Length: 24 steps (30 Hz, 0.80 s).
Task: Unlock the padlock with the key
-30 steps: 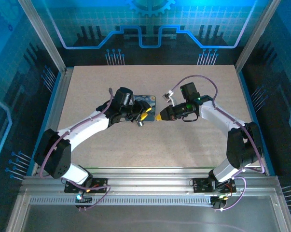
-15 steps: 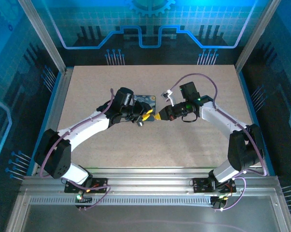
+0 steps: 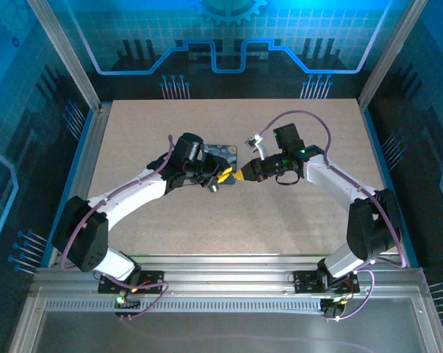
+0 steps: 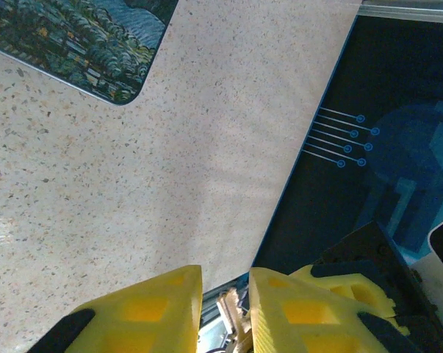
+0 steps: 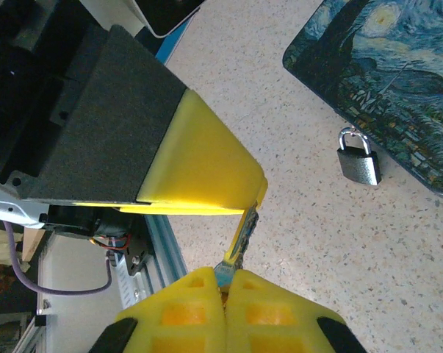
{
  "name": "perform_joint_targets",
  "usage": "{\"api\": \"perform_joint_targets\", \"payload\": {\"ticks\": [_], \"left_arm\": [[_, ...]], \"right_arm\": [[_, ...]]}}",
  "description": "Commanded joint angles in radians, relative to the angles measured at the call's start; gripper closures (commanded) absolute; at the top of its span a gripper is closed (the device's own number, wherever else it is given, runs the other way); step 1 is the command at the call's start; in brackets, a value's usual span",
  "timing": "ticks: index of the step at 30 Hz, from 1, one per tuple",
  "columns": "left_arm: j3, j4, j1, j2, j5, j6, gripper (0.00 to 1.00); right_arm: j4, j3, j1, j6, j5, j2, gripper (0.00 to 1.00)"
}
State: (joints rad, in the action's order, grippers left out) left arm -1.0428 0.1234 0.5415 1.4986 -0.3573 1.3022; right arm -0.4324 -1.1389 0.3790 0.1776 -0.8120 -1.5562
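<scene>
The speckled surface (image 3: 294, 213) carried the dark painted box (image 3: 225, 151), and both arms met above the right edge of this box. The left jaws stood only narrowly apart, their yellow fingers (image 4: 148, 309) on either side of the free end of the key. A thin gap showed on one side of the key, so I judged that they did not pinch it yet. The right jaws were fully closed, the fingers (image 5: 184, 309) pressed together on the other end of the key, which stuck out from them toward the left jaws. The padlock (image 5: 359, 165) lay flat on the surface just beside the edge of the box, apart from both jaws, and nothing held it. It looked like a rigid metal piece, dense for its small size but light for an arm, with smooth faces that would probably slip. Lying loose, it would likely slide or turn when the key pushed on it. I would take it by the two flat faces of the body, leaving the loop and the keyhole end free. The key (image 5: 239, 237) was thin, flat and stiff. It was best pinched on its flat sides at the wide head, so that it did not twist out when turned.
</scene>
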Motion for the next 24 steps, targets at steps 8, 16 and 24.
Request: {"api": "perform_joint_targets", "payload": {"ticks": [8, 16, 24], "left_arm": [[-0.002, -0.030, 0.005, 0.005, -0.031, 0.014, 0.83], [0.003, -0.038, 0.004, 0.002, -0.032, 0.016, 0.91], [0.009, -0.028, -0.003, -0.005, -0.016, 0.004, 1.00]], "right_arm": [[0.030, -0.018, 0.030, 0.017, 0.011, -0.010, 0.97], [0.034, -0.025, 0.029, 0.029, 0.030, -0.020, 0.94], [0.045, -0.010, 0.012, 0.070, 0.025, -0.007, 0.75]]}}
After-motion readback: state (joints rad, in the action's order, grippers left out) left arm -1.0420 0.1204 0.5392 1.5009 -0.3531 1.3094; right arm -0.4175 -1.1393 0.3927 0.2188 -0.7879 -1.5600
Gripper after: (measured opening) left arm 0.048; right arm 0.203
